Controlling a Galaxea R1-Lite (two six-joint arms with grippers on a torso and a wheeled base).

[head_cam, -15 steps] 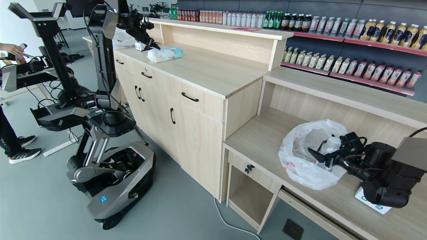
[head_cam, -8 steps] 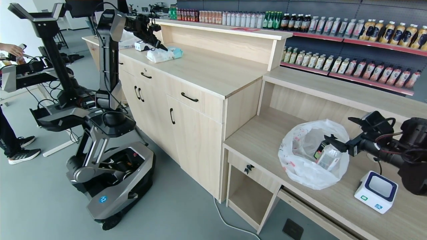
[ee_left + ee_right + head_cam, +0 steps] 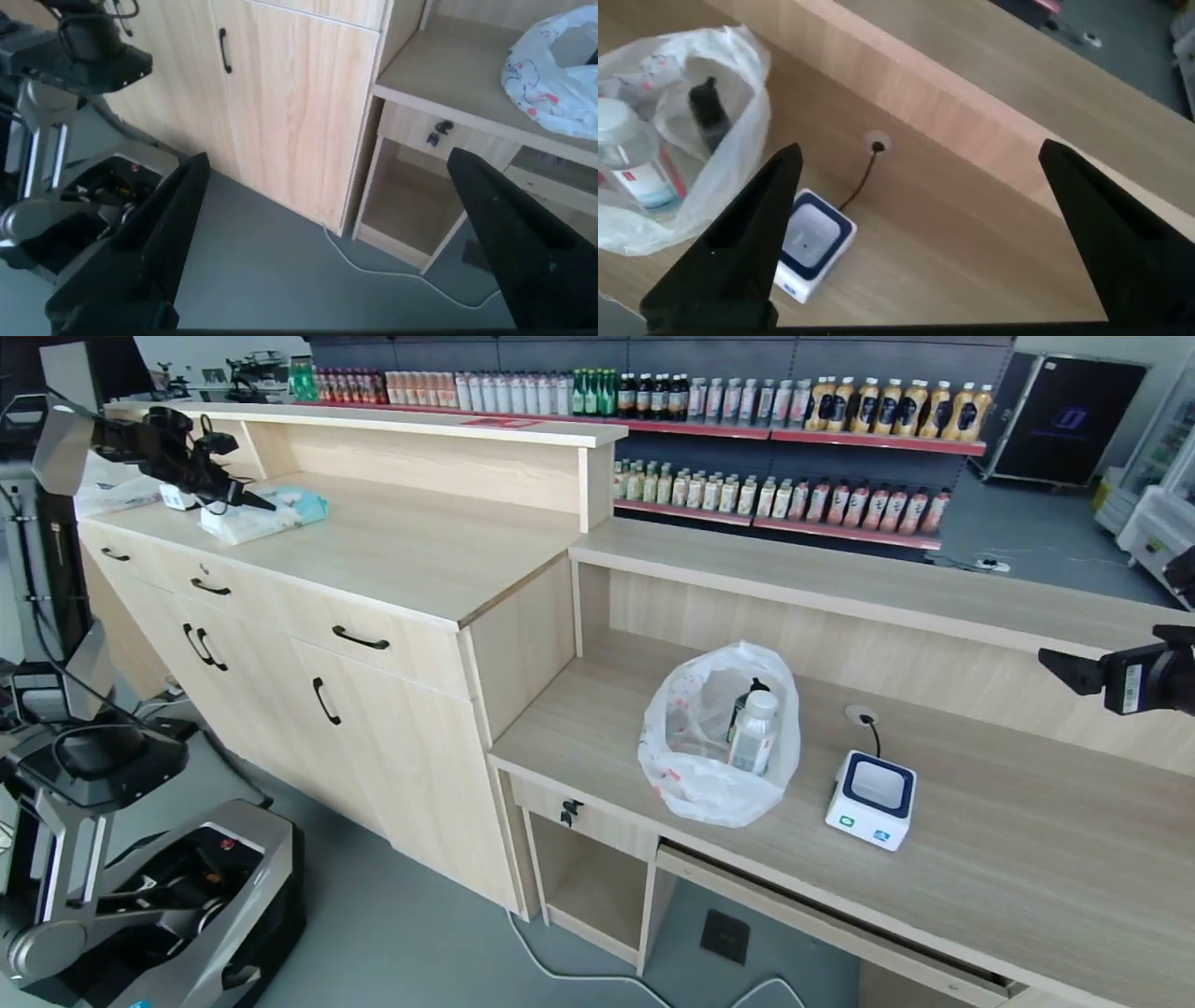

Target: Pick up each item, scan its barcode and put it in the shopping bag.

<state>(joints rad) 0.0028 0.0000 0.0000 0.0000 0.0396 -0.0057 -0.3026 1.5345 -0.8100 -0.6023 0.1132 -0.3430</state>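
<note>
A white plastic shopping bag (image 3: 686,761) lies open on the lower desk. Inside it stand a clear bottle with a white cap (image 3: 754,733) and a dark item (image 3: 744,698). Beside the bag sits a small white scanner (image 3: 870,800) on a cable. My right gripper (image 3: 1074,672) hangs open and empty at the right edge, above the desk's back ledge. Its wrist view looks down on the bag (image 3: 738,103) and the bottle (image 3: 631,154) at the left, and the scanner (image 3: 814,245) between the spread fingers (image 3: 738,252). My left gripper (image 3: 336,243) is open over the floor before the cabinet, the bag (image 3: 556,70) far off.
Another robot (image 3: 84,775) stands at the left, its arm over the taller counter (image 3: 401,555) near a pack of wipes (image 3: 266,513). Shelves of bottles (image 3: 747,448) line the back wall. A drawer (image 3: 583,812) sits under the desk edge. A cable (image 3: 579,971) trails on the floor.
The head camera has turned, shifting the whole scene left. My right gripper let go of the bottle inside the bag and drew back up and to the right.
</note>
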